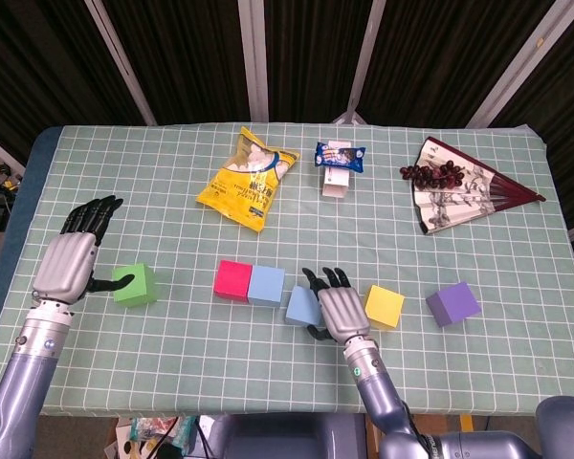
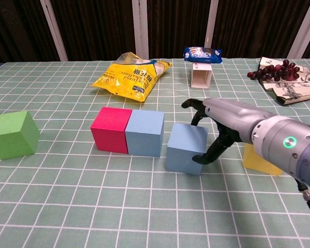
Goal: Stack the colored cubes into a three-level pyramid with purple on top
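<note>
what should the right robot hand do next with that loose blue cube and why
Probably close the right robot hand on the loose blue cube and slide it left: a gap still separates it from the blue cube beside the pink cube.

Both hands [image 1: 69, 260] [image 1: 337, 308] open, fingers spread.

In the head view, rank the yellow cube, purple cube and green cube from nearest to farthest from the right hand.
From the right hand:
1. Yellow cube, just to its right.
2. Purple cube, farther right.
3. Green cube, far left, by the left hand.
</note>
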Available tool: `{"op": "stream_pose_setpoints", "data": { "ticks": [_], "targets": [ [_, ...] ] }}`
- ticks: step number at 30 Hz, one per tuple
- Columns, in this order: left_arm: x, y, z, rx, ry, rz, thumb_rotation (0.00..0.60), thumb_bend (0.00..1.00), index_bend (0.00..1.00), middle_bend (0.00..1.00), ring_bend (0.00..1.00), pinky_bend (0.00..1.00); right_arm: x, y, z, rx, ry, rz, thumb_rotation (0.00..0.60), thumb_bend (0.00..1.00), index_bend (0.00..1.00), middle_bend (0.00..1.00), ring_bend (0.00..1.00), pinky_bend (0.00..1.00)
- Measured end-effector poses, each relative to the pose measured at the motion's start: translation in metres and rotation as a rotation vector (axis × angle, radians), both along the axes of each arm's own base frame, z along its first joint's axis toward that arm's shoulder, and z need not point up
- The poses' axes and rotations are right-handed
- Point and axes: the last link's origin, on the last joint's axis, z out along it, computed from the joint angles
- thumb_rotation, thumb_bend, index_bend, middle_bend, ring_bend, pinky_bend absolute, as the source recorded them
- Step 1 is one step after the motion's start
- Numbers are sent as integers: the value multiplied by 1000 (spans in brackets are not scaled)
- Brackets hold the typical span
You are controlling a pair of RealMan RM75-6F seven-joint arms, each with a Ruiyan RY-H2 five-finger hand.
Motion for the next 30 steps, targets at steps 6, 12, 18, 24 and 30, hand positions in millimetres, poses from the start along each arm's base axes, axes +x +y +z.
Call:
{"op": "stream_pose_setpoints", "data": {
  "ticks": [6,12,18,24,30],
  "targets": [
    [-1,1,0,-2,-3,5,600,89,0,26,2,37,-1,-4,-2,1,11,9,600,264,0,351,115,0],
    [-1,2,0,1,-9,4,600,89,0,26,2,37,1,-10,1,1,3,42,600,263,0,351,119,0],
    [0,1,1,3,-12,1,600,90,0,27,2,37,-2,-23,8,-15,4,77,600,264,0,351,122,0],
    [0,1,0,0,-10,0,600,90,0,27,2,37,-5,-30,14,-11,18,91,600,264,0,351,122,0],
    [1,1,0,-1,-14,0,600,90,0,27,2,37,-9,-34,15,12,42,119,600,264,0,351,122,0]
  ]
}}
